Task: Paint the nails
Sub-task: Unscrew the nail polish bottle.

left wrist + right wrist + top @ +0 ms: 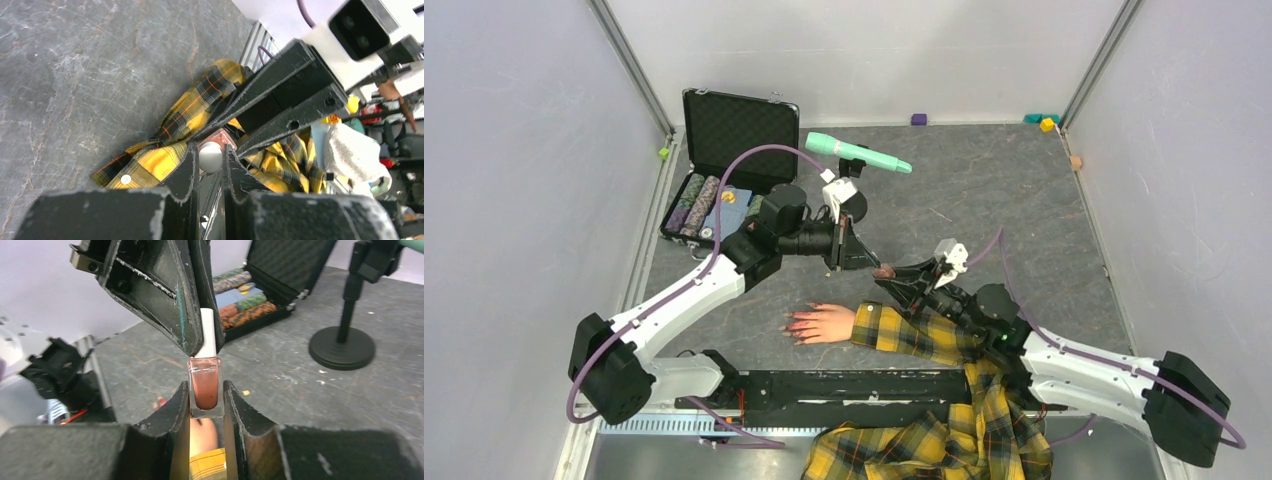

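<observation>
A small polish bottle [204, 387] with brownish-pink liquid is held in mid-air between both arms. My right gripper [206, 400] is shut on its glass body. My left gripper [210, 157] is shut on its white cap [210, 156], coming from the opposite side. In the top view the bottle [884, 270] hangs above the grey table, right of the left gripper [856, 256] and left of the right gripper [902, 277]. The pale mannequin hand [827, 322] lies flat below in its yellow plaid sleeve [904, 335], its red nails [794, 325] pointing left. A nail [160, 402] shows beneath the bottle.
An open black case [724, 165] with rolls of patterned chips sits at the back left. A green tool [856, 152] rests on a black stand [341, 347]. Small coloured blocks [1044, 122] lie by the back wall. The plaid shirt bunches [944, 440] near the arm bases.
</observation>
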`<state>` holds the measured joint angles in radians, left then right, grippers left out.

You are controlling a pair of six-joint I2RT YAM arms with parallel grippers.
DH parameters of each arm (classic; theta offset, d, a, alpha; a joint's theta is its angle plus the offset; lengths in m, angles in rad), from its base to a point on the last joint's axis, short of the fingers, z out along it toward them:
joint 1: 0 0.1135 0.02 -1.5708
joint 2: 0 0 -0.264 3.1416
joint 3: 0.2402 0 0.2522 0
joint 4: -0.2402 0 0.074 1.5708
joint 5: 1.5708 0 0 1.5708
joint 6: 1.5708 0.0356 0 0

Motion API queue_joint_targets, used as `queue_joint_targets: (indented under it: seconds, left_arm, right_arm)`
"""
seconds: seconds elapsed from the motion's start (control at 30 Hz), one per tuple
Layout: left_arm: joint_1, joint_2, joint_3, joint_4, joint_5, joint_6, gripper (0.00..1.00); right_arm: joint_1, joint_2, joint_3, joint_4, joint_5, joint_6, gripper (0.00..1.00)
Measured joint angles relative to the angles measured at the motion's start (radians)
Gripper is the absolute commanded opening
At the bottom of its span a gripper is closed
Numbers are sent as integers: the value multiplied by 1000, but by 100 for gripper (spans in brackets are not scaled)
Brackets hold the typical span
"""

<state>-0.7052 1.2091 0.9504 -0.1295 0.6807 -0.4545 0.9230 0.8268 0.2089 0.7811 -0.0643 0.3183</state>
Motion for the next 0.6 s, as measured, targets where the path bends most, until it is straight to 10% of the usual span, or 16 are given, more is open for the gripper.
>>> queue_joint_targets:
  seconds: [0.6]
  left_arm:
    - [231, 29, -41, 79, -24, -155, 2]
  right_arm:
    - [248, 504, 421, -118, 701, -342, 0]
